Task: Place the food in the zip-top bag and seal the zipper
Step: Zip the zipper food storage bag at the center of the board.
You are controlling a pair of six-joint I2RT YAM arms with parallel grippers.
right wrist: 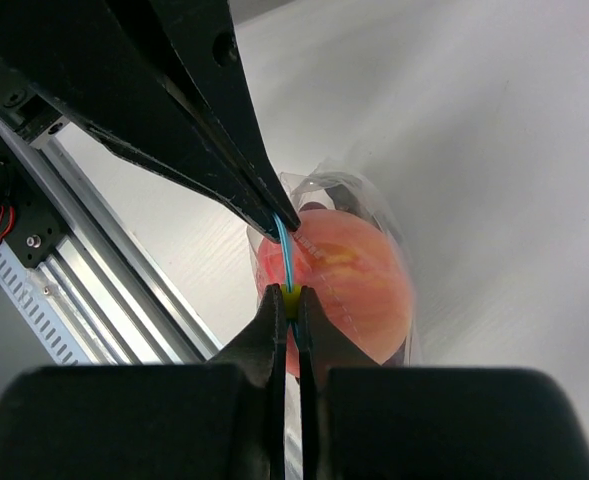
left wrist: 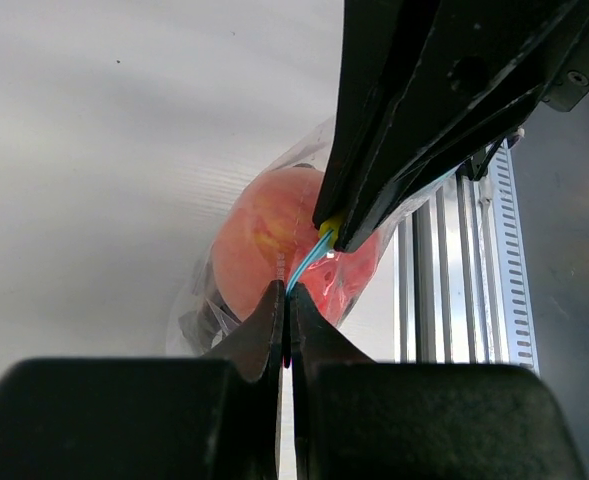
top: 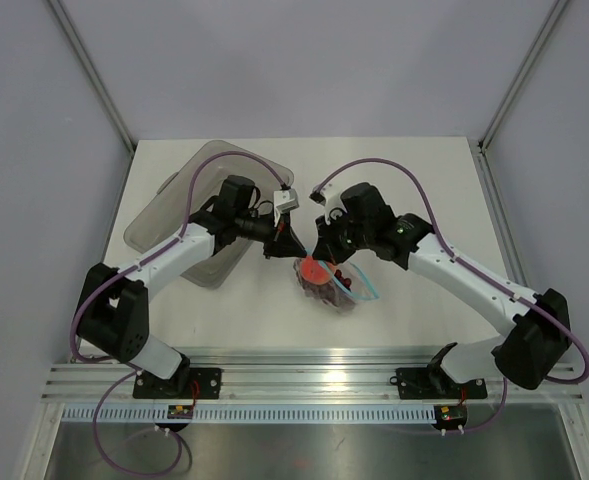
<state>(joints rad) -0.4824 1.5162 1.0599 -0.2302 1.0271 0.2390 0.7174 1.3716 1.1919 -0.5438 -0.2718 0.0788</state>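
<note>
- As my left tool pinches shut on the zipper, its two fingers meet with only the thin blue-teal strip between them.
- My right tool is clamped on the same strip, gripping it at a small yellow tab. The tips of the two tools stand close together, and a short curved stretch of zipper runs from one to the other.
- Just beyond both tips, behind the strip, sits the peach. It is orange-red with a yellowish streak, and the clear plastic of the zip-top bag wraps round it.
- Past the peach, farther from my tips, the dark grapes lie in the lower part of the bag. My wrist views catch only a dark edge of them.
- Beneath the bag spreads the white counter. I cannot tell whether the bag's bottom rests on it or hangs just clear.
- Well beyond my left tool, toward the far left of the counter, lies the translucent grey tray, apart from the bag, with my left arm reaching across its near corner.
</note>
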